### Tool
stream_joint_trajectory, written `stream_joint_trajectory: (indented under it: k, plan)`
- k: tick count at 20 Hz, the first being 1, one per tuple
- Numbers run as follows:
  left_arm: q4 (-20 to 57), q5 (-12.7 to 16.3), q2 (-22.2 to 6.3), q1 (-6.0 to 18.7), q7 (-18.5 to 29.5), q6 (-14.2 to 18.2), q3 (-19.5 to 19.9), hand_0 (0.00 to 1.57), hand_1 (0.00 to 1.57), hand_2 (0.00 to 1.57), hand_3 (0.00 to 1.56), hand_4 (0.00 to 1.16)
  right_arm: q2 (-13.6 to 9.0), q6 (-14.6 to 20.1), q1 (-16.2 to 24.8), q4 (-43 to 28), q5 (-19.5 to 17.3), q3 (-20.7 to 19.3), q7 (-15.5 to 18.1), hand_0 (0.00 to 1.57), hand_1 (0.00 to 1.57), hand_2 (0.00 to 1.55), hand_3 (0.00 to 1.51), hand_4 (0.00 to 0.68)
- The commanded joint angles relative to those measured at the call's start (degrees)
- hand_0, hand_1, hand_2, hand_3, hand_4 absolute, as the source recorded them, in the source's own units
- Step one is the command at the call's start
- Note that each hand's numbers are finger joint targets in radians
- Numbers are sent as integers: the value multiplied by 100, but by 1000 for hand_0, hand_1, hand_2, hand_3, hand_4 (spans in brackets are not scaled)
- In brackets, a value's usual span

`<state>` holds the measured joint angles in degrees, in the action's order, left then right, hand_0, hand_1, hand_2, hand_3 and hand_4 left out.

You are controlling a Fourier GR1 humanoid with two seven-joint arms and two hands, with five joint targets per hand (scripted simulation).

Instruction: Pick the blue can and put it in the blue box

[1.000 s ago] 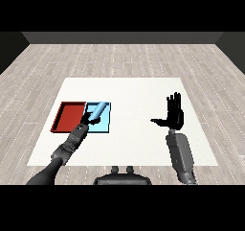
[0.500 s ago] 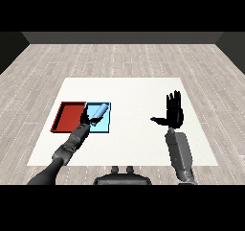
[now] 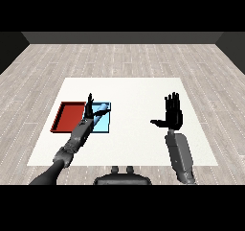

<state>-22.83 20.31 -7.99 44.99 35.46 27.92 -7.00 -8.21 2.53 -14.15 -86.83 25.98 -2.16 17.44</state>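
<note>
Black fingers of the left hand point(image 3: 89, 107) point straight up over the seam between the two trays, holding nothing. Right hand point(image 3: 172, 115) stands upright at the table's point(image 3: 139, 88) right, palm open, thumb out to the left. Blue can point(image 3: 99, 112) lies tilted in the blue tray point(image 3: 103, 126). Red tray point(image 3: 69, 117) touches it on the left.

A flat red rectangular tray point(image 3: 70, 117) lies beside a light blue rectangular tray point(image 3: 104, 124) on the plain white tabletop point(image 3: 134, 100). A pale blue cylindrical can point(image 3: 99, 113) shows. The plank floor point(image 3: 124, 60) is grey.
</note>
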Motion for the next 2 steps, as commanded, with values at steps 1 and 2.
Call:
stream_joint_trajectory:
  k: [1,2]
  plan:
    - [-1044,174,-127,-483,780,-1017,5,0,0,0,0,0,132,34,268,-12,-213,280,10,0,0,0,0,0]
    - [-1316,160,-13,-679,883,-902,-51,0,0,0,0,0,-163,-376,288,278,-111,70,186,0,0,0,0,0]
